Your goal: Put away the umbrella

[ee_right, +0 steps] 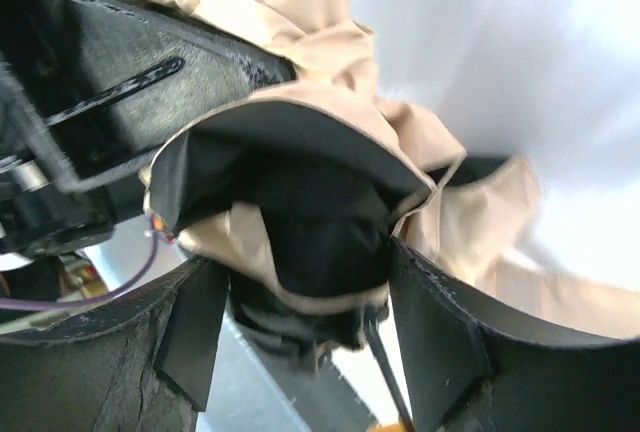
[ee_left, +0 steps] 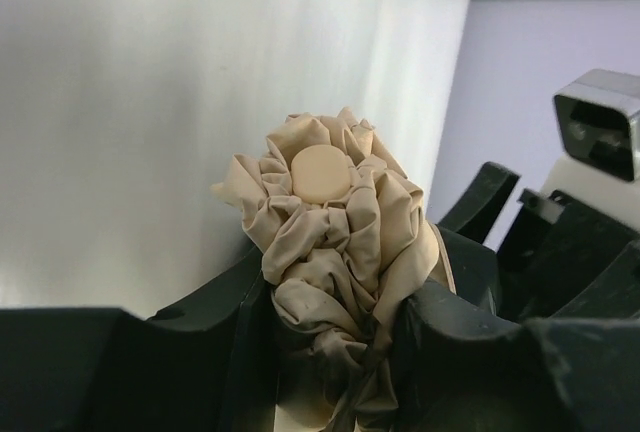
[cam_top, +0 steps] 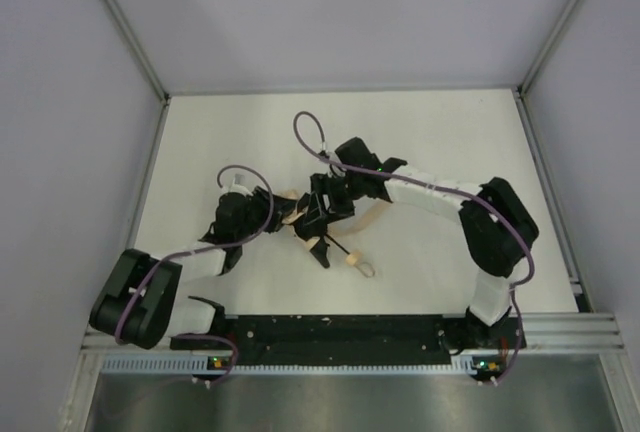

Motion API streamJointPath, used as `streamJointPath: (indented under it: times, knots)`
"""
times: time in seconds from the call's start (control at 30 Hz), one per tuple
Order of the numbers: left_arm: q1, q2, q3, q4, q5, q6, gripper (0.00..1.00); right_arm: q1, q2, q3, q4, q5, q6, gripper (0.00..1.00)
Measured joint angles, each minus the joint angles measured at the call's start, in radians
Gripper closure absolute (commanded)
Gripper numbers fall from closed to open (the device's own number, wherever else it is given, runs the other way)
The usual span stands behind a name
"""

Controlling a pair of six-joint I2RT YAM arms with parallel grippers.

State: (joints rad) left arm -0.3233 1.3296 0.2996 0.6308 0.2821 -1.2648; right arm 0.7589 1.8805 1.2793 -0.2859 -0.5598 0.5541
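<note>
The umbrella [cam_top: 318, 224] lies at the middle of the table [cam_top: 440, 132]. The left gripper [ee_left: 335, 352] is clamped on its bunched canopy. The right gripper [ee_right: 310, 292] straddles a fold of it; whether it grips, I cannot tell.

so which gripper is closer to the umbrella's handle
Right. The right gripper sits over the canopy end nearest the shaft, just up from the handle; the left gripper is at the canopy's far end, around the bunched tip.
</note>
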Motion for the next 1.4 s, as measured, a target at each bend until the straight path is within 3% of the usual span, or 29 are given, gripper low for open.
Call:
streamJointPath:
  times: [0.07,0.17,0.37,0.57,0.8,0.9,1.03,1.17,1.23,1.3,1.33,1.4]
  knots:
    - [-0.003,-0.029,0.001,0.001,0.019,0.018,1.00,-0.016,-0.081,-0.004,-0.075,0.033,0.047,0.34]
    - [-0.003,-0.067,0.002,0.029,0.055,0.044,1.00,-0.080,-0.246,-0.074,-0.105,0.056,0.132,0.23]
    - [0.001,-0.078,0.009,0.171,0.131,0.051,1.00,-0.235,-0.493,-0.256,-0.144,0.073,0.346,0.22]
    - [0.002,-0.078,0.026,0.279,0.176,0.021,1.00,-0.238,-0.496,-0.409,-0.155,0.056,0.578,0.22]
    - [0.002,-0.093,0.039,0.322,0.199,-0.005,1.00,-0.251,-0.497,-0.541,-0.018,0.013,0.848,0.20]
    - [0.002,-0.110,0.048,0.322,0.208,-0.005,1.00,-0.282,-0.541,-0.603,0.038,0.016,0.926,0.08]
    - [0.002,-0.128,0.058,0.323,0.223,-0.005,1.00,-0.318,-0.583,-0.644,0.091,0.027,0.992,0.06]
    - [0.002,-0.128,0.060,0.324,0.237,-0.010,1.00,-0.318,-0.502,-0.605,0.168,0.020,1.003,0.08]
    - [0.002,-0.128,0.060,0.328,0.244,-0.016,1.00,-0.318,-0.446,-0.573,0.216,0.017,1.012,0.12]
    - [0.002,-0.128,0.060,0.335,0.246,-0.023,1.00,-0.318,-0.402,-0.554,0.273,0.010,1.029,0.24]
    - [0.001,-0.128,0.060,0.342,0.246,-0.026,1.00,-0.318,-0.382,-0.550,0.306,0.009,1.040,0.35]
    - [0.000,-0.128,0.060,0.357,0.251,-0.033,1.00,-0.319,-0.352,-0.549,0.358,0.009,1.050,0.80]
